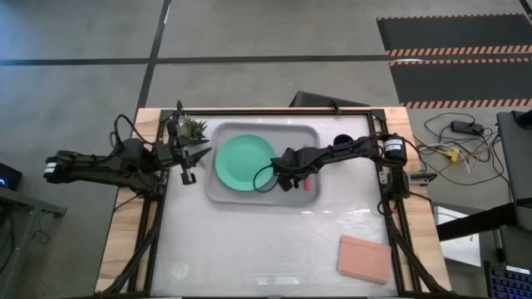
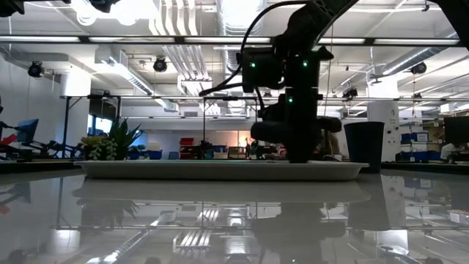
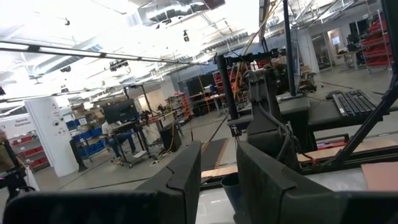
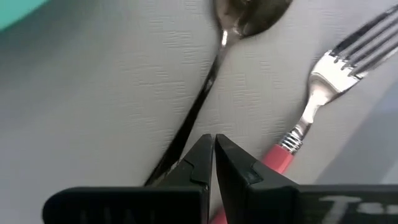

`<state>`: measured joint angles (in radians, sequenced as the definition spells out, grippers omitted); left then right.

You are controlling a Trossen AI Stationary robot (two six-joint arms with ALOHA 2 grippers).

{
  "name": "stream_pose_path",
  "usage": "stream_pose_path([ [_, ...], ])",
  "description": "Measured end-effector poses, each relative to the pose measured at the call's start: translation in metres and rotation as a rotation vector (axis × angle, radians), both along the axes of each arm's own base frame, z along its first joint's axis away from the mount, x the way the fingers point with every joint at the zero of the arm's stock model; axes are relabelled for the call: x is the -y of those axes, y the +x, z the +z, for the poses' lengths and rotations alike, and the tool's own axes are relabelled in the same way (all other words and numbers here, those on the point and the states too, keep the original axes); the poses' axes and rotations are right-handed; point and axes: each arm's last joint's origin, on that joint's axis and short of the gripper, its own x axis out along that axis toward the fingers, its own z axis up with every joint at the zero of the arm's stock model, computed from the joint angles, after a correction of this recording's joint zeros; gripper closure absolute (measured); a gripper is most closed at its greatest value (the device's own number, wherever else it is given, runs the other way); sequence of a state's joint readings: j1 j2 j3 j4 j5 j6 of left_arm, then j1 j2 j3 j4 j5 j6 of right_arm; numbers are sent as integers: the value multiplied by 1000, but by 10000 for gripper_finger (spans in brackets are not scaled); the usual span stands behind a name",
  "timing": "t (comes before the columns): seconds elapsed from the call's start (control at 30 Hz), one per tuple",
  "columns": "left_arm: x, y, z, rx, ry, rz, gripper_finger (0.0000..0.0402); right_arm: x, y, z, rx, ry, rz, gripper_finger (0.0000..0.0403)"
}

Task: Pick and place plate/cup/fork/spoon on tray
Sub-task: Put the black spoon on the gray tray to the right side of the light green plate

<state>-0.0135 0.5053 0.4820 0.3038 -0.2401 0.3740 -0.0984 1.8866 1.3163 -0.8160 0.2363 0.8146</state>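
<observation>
The light-grey tray [image 1: 309, 137] lies at the table's far middle. The mint-green plate [image 1: 243, 161] lies on its left half. The dark spoon [image 4: 205, 87] and the pink-handled fork [image 4: 311, 106] lie flat side by side on the tray's right part. My right gripper [image 4: 214, 146] is shut, pointing down just over the tray [image 4: 93, 112], above the two handles' free ends. The dark cup [image 1: 342, 139] stands on the table right of the tray. My left gripper [image 1: 187, 172] is open and empty, left of the tray. My right gripper's shut fingertips [image 4: 202, 152] come from above, beside the spoon's handle near its free end [image 4: 169, 158]. The handle runs under one finger, and I cannot tell whether the finger touches it. The spoon lies flat on the tray.
A small potted plant [image 1: 193, 129] stands at the tray's far left corner. A pink rectangular pad [image 1: 364, 258] lies at the near right of the table. In the low view the cup [image 2: 363, 147] stands right of the tray's rim [image 2: 220, 170].
</observation>
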Motion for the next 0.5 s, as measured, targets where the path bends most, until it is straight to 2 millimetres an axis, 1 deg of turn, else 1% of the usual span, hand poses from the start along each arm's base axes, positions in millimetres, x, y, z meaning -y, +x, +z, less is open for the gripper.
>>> stream_pose_path([
  [0.27,0,0,0,0,0,0,317,-2,6,4,46,34,10,394],
  [0.5,0,0,0,0,0,0,317,-3,10,5,80,31,14,394],
])
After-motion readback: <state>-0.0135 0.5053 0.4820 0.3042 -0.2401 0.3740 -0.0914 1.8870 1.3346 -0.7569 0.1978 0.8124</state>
